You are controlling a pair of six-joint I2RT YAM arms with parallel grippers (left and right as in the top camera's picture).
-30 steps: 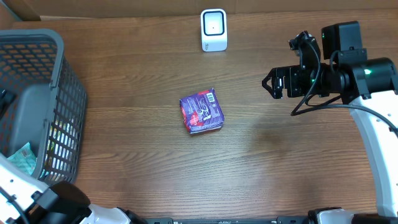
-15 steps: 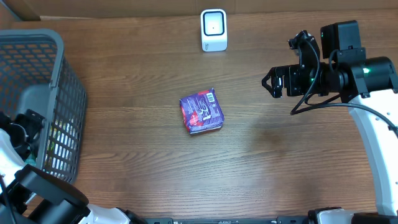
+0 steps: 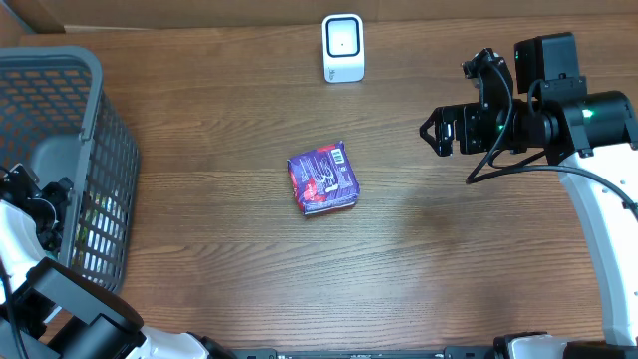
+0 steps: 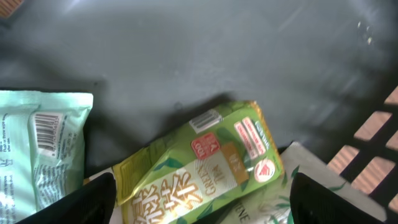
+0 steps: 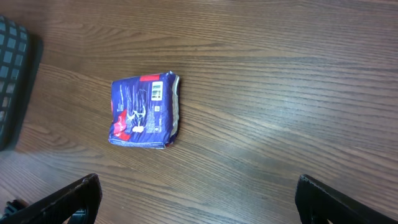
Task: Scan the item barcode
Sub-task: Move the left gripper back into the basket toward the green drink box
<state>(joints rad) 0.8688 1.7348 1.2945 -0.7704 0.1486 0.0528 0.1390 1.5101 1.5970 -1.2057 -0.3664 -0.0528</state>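
while l arm [image 3: 20,239]'s in basket [image 3: 62,68], r arm [image 3: 588,120] hovers facing packet [image 3: 322,180]

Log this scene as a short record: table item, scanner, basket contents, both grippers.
table item: purple packet flat on the table, barcode label facing up
scanner: white scanner upright at the far edge, apart from the packet
basket: grey basket at the left, holding a green tea packet and a mint-green packet
left gripper: inside the basket, fingers apart, holding nothing
right gripper: over the right side, fingers apart, empty
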